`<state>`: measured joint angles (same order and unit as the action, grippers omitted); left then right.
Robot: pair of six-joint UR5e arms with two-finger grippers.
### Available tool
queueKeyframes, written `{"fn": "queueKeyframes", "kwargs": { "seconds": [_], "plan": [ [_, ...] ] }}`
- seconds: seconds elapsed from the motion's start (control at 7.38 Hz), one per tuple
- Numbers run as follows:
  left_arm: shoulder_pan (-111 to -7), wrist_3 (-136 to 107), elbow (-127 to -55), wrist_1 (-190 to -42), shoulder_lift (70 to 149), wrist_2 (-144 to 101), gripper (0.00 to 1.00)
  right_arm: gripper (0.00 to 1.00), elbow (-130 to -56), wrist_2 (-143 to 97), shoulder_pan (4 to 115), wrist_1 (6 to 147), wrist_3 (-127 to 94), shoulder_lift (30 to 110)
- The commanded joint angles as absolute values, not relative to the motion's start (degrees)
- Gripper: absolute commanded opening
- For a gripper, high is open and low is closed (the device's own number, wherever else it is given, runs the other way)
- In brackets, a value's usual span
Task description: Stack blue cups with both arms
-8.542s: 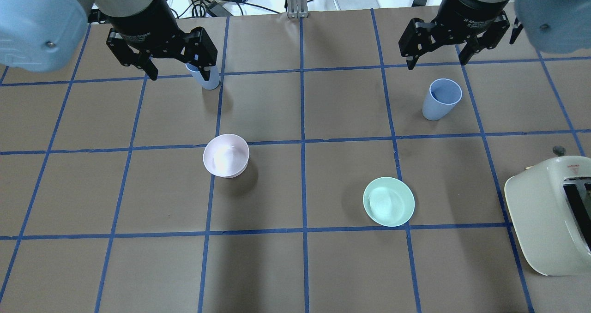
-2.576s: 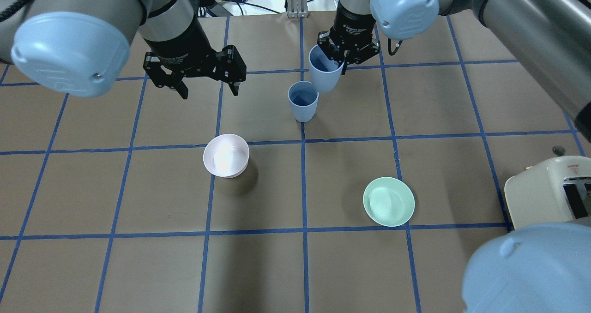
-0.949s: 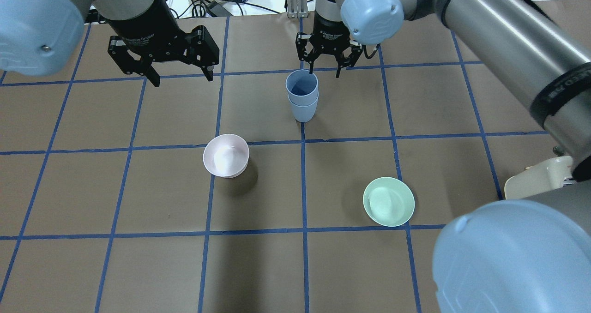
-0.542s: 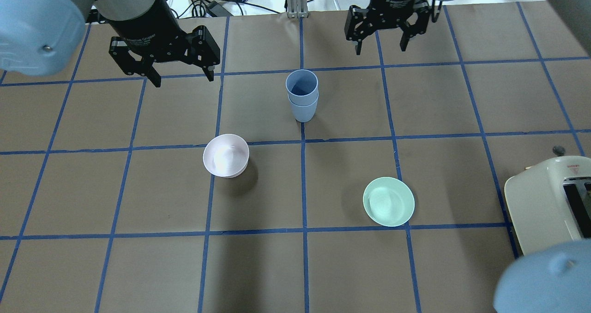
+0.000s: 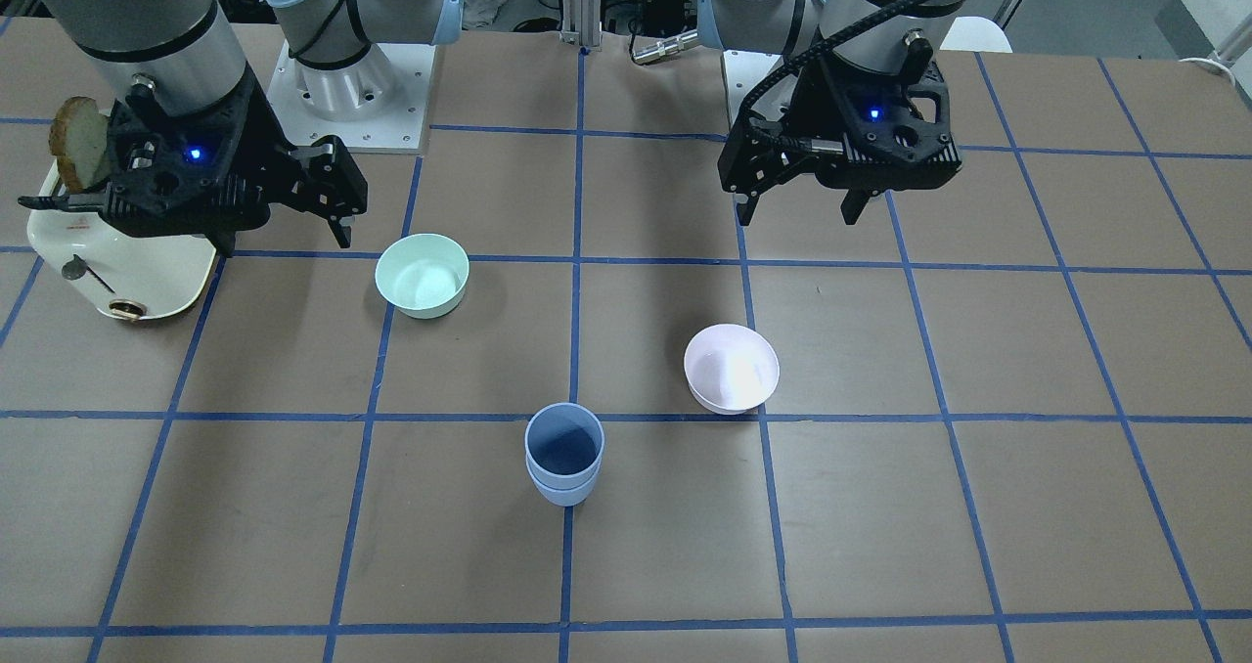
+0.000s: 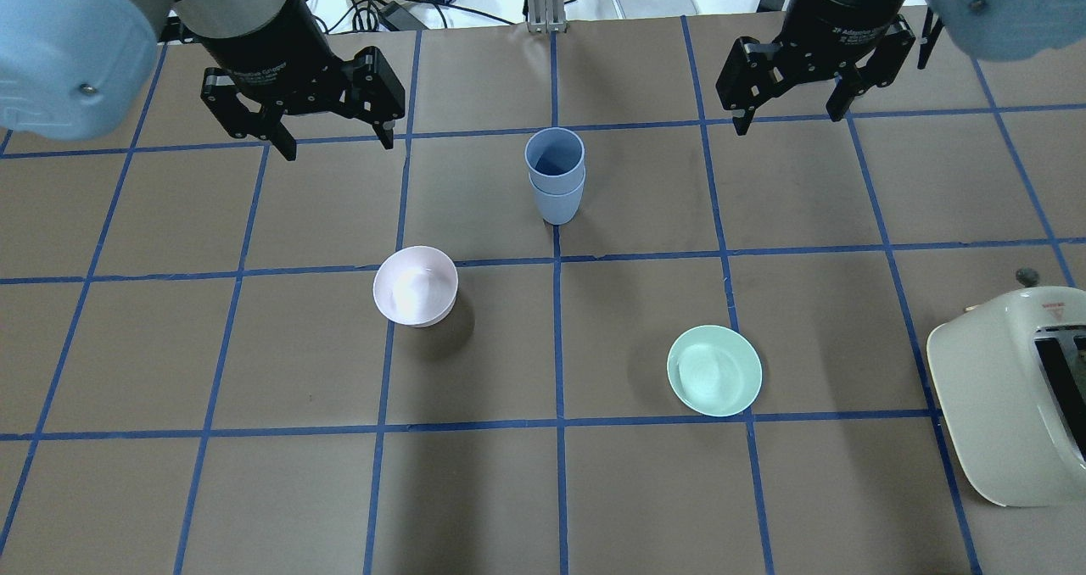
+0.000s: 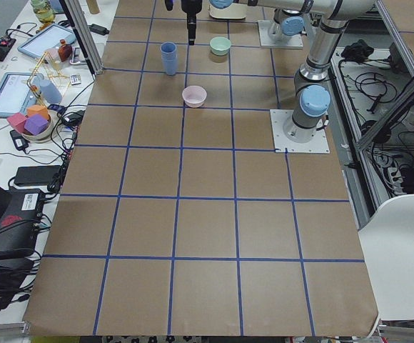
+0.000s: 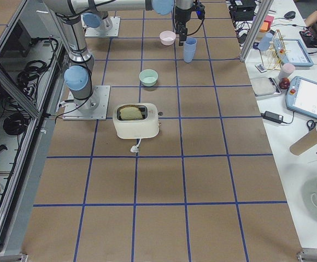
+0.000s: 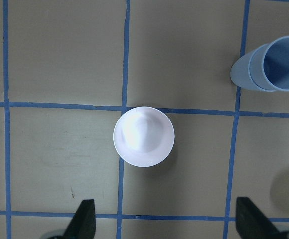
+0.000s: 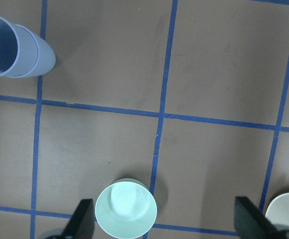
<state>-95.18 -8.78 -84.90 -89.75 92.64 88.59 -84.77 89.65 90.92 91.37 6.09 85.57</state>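
Since half a second back, the right gripper (image 6: 788, 123) has slid further out to the robot's right, away from the blue cups (image 6: 556, 176). Its jaws hang wide with nothing between them. The cup it carried a couple of seconds ago now sits nested inside the other one, both upright, the upper rim standing proud of the lower.

I take the pink bowl (image 6: 415, 287) as my mark. The blue cups stand on the table (image 6: 170, 346) beyond it from the robot and a little to the robot's right, near but not touching. The left gripper (image 6: 338, 147) hovers beyond the pink bowl and slightly to the robot's left, where it was before, spread wide and empty. The right gripper is well apart from the pink bowl, far off to its right and beyond it.

A green bowl (image 6: 713, 370) rests to the right of the pink bowl and nearer the robot. A toaster (image 6: 1010, 397) lies further right again, with a slice of bread (image 5: 78, 140) in its slot.
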Motion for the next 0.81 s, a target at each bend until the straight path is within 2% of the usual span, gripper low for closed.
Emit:
{"fn": "queueKeyframes", "kwargs": {
  "seconds": [0.0,0.68],
  "plan": [
    [-95.19,-8.79,-84.9,-89.74,92.64,88.59,1.0,1.0,-85.52,89.12,90.88,94.57,5.54,86.22],
    [-95.19,-8.79,-84.12,-91.74,92.9,88.94,1.0,1.0,-85.96,89.21,90.88,94.57,5.36,86.4]
  ]
}}
